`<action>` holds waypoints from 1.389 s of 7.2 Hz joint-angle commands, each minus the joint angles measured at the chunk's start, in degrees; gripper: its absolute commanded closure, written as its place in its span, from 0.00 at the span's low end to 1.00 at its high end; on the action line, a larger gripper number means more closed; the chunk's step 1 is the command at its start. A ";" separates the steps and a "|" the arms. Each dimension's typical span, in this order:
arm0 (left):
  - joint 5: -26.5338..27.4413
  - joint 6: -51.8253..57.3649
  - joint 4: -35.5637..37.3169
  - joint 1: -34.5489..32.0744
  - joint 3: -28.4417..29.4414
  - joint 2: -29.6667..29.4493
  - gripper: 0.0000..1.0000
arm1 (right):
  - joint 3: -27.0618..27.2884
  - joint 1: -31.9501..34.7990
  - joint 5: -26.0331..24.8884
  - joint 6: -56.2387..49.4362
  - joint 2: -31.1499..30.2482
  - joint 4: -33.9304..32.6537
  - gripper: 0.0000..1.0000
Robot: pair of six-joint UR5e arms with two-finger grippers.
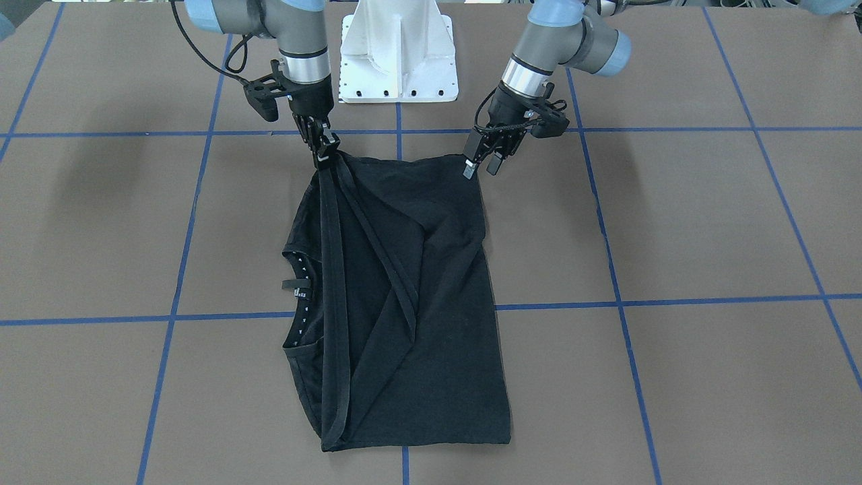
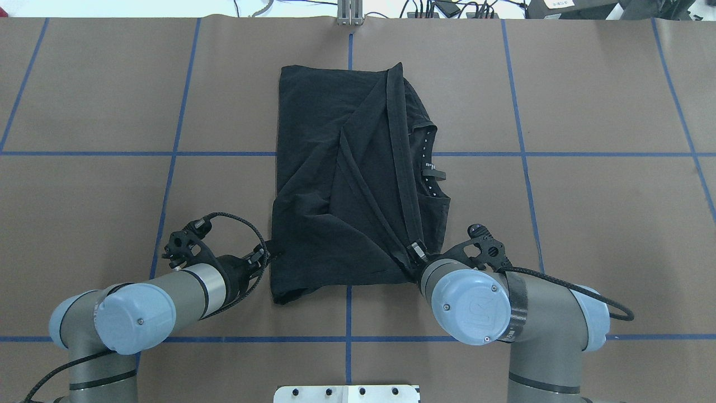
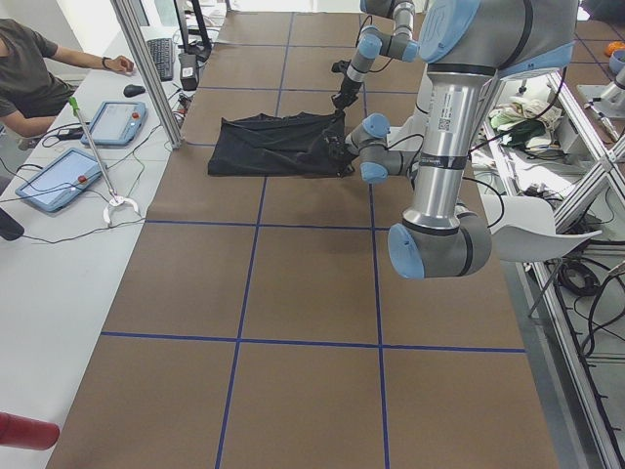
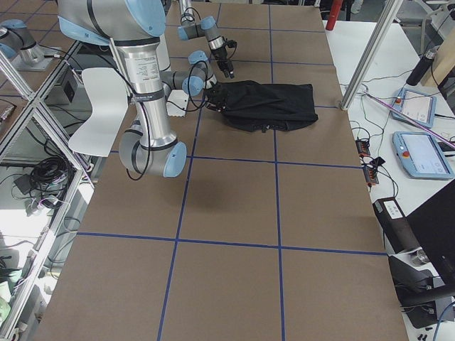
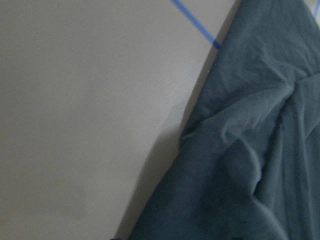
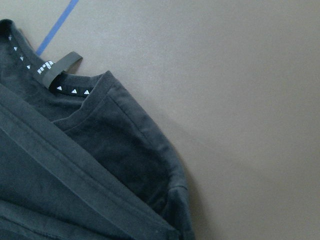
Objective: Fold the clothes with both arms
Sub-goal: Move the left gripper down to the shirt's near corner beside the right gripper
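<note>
Black T-shirt (image 1: 431,323), hem clamped in right end effector (image 1: 325,149), left end effector (image 1: 483,166) apart

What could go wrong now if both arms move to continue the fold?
1. The right gripper pinches only a taut hem strip of the T-shirt; a pull may drag the folded layers askew.
2. The left gripper looks open beside the shirt's corner, so it may lift nothing and the fold would be lopsided.
</note>
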 commanded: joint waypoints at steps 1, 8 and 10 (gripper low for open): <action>0.18 -0.58 0.53 2.51 -0.06 -0.28 0.32 | 0.00 0.00 0.55 0.00 0.04 0.07 1.00; -0.35 -0.58 3.41 5.33 -0.14 -0.45 1.00 | 0.00 0.00 0.55 -0.26 0.30 0.07 1.00; -3.31 -0.41 3.96 5.16 -1.63 -0.45 1.00 | 0.09 0.17 0.64 -0.53 0.39 0.07 1.00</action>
